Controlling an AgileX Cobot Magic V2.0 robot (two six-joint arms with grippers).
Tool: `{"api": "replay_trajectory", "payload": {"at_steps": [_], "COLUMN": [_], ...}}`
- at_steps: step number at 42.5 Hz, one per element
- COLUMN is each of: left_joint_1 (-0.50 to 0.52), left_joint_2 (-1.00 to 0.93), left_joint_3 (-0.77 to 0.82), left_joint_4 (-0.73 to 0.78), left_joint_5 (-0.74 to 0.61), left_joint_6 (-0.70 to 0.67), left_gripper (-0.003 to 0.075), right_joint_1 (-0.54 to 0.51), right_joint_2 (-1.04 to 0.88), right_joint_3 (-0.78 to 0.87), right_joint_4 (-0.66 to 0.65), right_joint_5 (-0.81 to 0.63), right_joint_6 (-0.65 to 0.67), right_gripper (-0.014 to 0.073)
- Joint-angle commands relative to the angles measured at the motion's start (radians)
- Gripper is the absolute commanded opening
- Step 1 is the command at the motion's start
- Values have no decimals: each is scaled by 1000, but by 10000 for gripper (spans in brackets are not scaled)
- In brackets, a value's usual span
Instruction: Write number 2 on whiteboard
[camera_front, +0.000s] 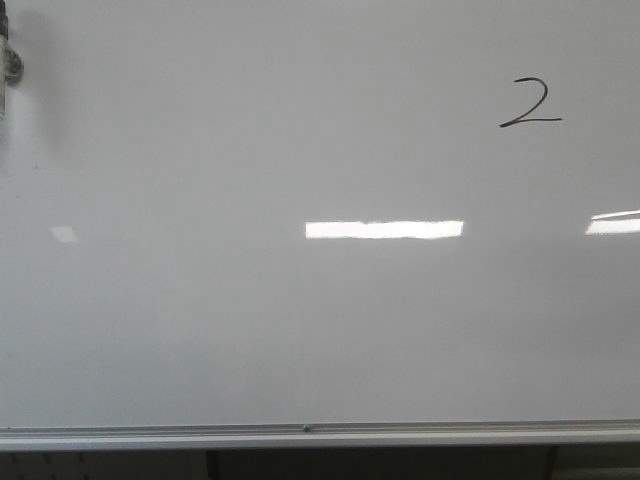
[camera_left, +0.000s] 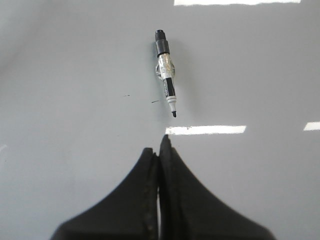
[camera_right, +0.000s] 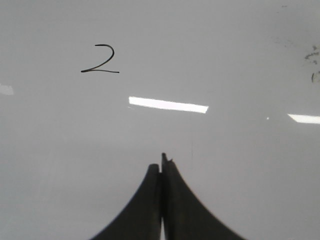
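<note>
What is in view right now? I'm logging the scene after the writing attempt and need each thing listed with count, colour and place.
whiteboard: one, glossy white-grey, fills nearly every view; silver rail along its bottom edge.
number 2: one, thin black line, upper right of the board in the front view.
marker: one, black and white, uncapped, sitting in a clear holder on the board surface ahead of the left gripper, held by neither gripper.
light reflections: several, bright white, across the board's middle.
left gripper: one, black, jaws shut and empty.
right gripper: one, black, jaws shut and empty.
</note>
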Motion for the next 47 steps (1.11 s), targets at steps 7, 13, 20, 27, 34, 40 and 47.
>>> {"api": "replay_trajectory", "payload": {"at_steps": [7,13,20,27,34,40,47], "left_joint_1": [-4,-4,-4,-4,-4,-4,-4], "left_joint_2": [-26,-26,-26,-26,-26,-26,-26], "left_joint_3": [37,37,37,37,37,37,37], "left_joint_4": [-9,-9,-9,-9,-9,-9,-9], "left_joint_5": [-77,-77,-77,-77,-77,-77,-77], "left_joint_6": [-3,-3,-3,-3,-3,-3,-3], "left_gripper": [-20,-20,-20,-20,-20,-20,-20], "right_joint_1": [-16,-16,-16,-16,-16,-16,-16], "right_joint_2": [-19,-19,-19,-19,-19,-19,-19], "right_joint_3": [14,14,14,14,14,14,14], "right_joint_4": [2,3,9,9,11,6,-60], "right_joint_5": [-143,-144,-181,-196,-185,-192,-186], "right_joint_6": [-4,-4,-1,-1,2,66,148], "right_gripper": [-69,-69,-69,-69,-69,-69,-69]}}
